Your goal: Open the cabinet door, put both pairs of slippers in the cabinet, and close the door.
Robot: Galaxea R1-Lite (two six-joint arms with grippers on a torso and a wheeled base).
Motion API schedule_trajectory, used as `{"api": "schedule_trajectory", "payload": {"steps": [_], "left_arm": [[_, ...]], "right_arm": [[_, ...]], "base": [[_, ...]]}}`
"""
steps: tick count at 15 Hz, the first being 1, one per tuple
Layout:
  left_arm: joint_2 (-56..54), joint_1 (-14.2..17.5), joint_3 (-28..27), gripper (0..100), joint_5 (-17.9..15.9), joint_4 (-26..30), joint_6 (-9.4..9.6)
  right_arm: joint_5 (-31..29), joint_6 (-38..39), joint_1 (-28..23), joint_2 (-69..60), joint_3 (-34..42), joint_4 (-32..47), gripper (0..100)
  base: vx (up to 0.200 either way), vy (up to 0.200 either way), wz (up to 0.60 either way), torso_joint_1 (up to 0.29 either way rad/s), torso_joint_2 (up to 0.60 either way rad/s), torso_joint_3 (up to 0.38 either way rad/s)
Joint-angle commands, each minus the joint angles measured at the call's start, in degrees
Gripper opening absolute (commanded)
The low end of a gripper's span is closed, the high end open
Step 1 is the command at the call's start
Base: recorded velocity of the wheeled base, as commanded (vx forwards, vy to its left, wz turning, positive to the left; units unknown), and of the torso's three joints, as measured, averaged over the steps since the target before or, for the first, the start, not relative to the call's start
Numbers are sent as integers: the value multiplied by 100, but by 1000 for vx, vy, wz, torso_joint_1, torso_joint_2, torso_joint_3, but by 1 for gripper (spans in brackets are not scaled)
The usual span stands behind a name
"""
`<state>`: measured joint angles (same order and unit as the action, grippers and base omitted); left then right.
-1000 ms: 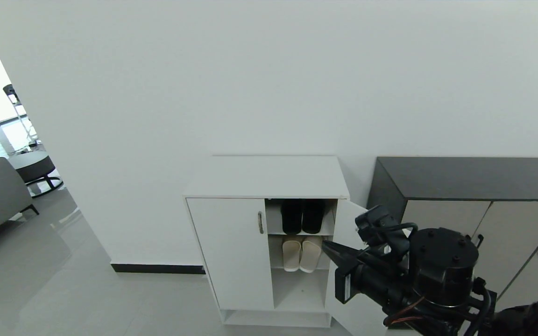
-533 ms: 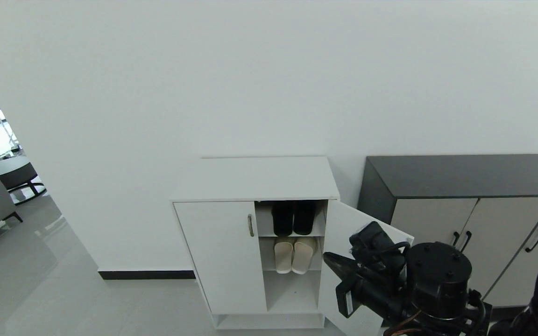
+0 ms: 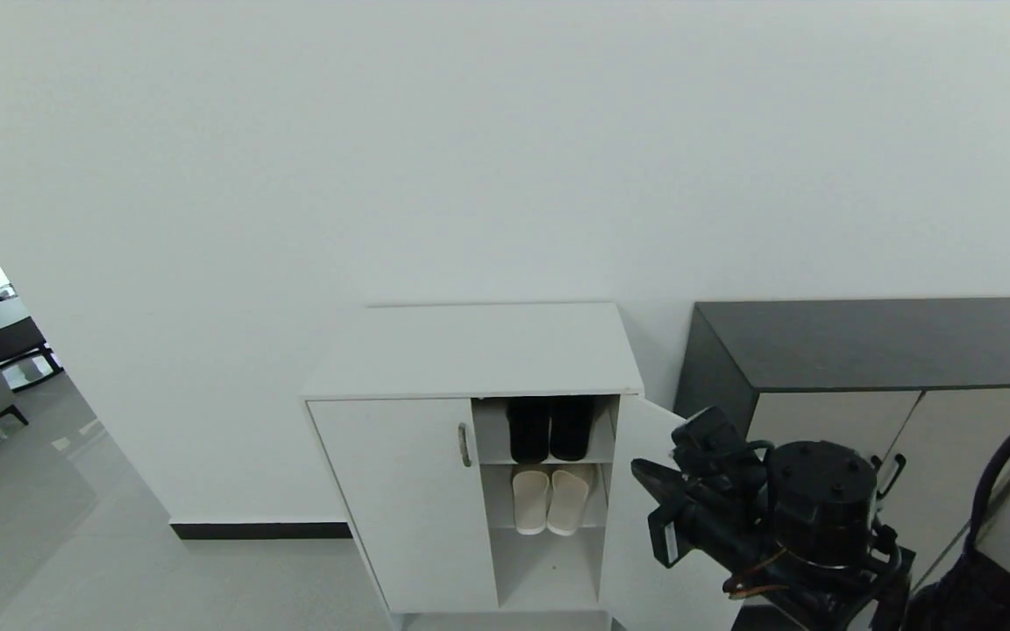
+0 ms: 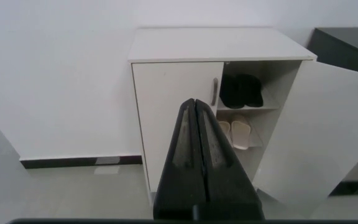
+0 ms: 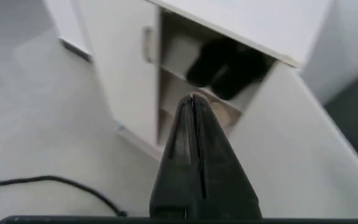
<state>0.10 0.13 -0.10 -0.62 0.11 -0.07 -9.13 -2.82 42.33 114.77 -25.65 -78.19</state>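
**Both pairs shelved, right door open**

In the cabinet [image 3: 470, 350], the black slippers [image 3: 549, 429] are on the top shelf and the white slippers [image 3: 547, 501] on the shelf below. The right door [image 3: 632, 561] is swung open; the left door [image 3: 408, 499] is closed. The right gripper [image 3: 638, 468] is by the open door, contact unclear, fingers clenched on nothing. The left gripper [image 4: 195, 102] faces the cabinet, fingers clenched, empty.
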Motion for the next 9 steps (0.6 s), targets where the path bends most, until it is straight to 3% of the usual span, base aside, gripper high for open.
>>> {"api": "schedule_trajectory", "payload": {"steps": [1, 2, 5, 9], "left_arm": [[8, 4, 1, 0, 1, -2, -1], [-1, 4, 1, 0, 1, -2, -1], [-1, 4, 1, 0, 1, -2, -1], [-1, 4, 1, 0, 1, -2, -1]], "right_arm": [[17, -149, -840, 80, -204, 129, 0], [34, -228, -1569, 186, -450, 357, 0], [34, -501, -2853, 766, -1197, 805, 0], [61, -509, -3732, 1627, -2005, 884, 0]], "base": [[0, 0, 0, 0, 0, 0], [0, 0, 0, 0, 0, 0], [0, 0, 0, 0, 0, 0], [0, 0, 0, 0, 0, 0]]}}
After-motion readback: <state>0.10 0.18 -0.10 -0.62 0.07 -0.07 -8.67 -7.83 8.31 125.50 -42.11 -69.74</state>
